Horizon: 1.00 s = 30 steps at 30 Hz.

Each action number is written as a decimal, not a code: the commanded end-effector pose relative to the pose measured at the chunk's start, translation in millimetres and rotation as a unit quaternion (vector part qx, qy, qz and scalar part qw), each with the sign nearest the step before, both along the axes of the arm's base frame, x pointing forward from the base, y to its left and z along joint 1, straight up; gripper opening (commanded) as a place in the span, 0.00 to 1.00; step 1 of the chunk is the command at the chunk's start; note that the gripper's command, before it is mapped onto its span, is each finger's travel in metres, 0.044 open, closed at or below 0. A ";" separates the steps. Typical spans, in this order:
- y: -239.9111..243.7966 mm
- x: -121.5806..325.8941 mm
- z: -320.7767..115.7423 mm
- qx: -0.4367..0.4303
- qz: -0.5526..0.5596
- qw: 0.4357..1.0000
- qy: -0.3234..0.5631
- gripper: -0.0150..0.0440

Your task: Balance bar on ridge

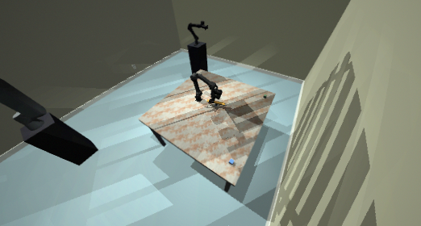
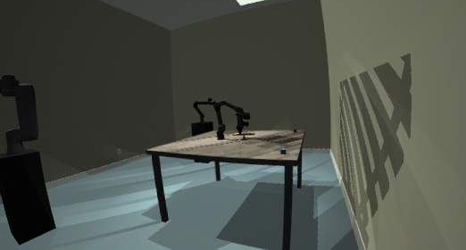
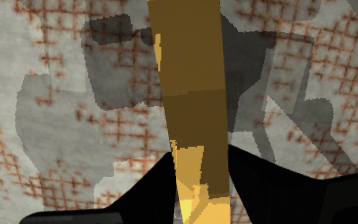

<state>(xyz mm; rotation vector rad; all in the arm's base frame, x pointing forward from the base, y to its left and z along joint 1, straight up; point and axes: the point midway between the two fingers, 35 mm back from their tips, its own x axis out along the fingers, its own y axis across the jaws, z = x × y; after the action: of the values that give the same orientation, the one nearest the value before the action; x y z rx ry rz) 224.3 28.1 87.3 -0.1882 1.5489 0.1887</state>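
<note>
A yellow bar (image 1: 220,103) (image 2: 250,134) (image 3: 195,75) is held over the table, looking roughly level in the exterior view. My gripper (image 1: 212,102) (image 2: 240,133) (image 3: 199,154) is shut on it, one black finger on each side; in the wrist view the bar runs from between the fingers up past the top edge. A small dark peaked shape (image 2: 244,137) on the table close below the bar in the exterior view may be the ridge. It does not show in the wrist view. Whether the bar touches it cannot be told.
A small blue cube (image 1: 231,161) (image 2: 283,151) lies near one corner of the patterned table (image 1: 173,127) (image 2: 187,151). A small dark object (image 1: 264,97) (image 2: 295,130) is near another corner. Other arms stand on black pedestals (image 1: 197,57) (image 2: 24,197) off the table.
</note>
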 end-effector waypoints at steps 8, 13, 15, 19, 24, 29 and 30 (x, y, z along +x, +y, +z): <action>0.0 0.0 0.0 0.000 0.000 1.000 0.000 0.25; 0.0 0.0 0.0 0.000 0.000 1.000 0.000 0.25; 0.0 0.0 0.0 0.000 0.000 1.000 0.000 0.25; 0.0 0.0 0.0 0.000 0.000 1.000 0.000 0.43; 0.0 0.0 0.0 0.000 0.000 1.000 0.000 0.54; 0.0 0.0 0.0 0.000 0.000 1.000 0.000 0.54; 0.0 0.0 0.0 0.000 0.000 1.000 0.000 0.54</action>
<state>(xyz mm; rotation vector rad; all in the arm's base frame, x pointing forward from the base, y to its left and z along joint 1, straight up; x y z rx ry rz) 224.3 28.1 87.3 -0.1881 1.5490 0.1887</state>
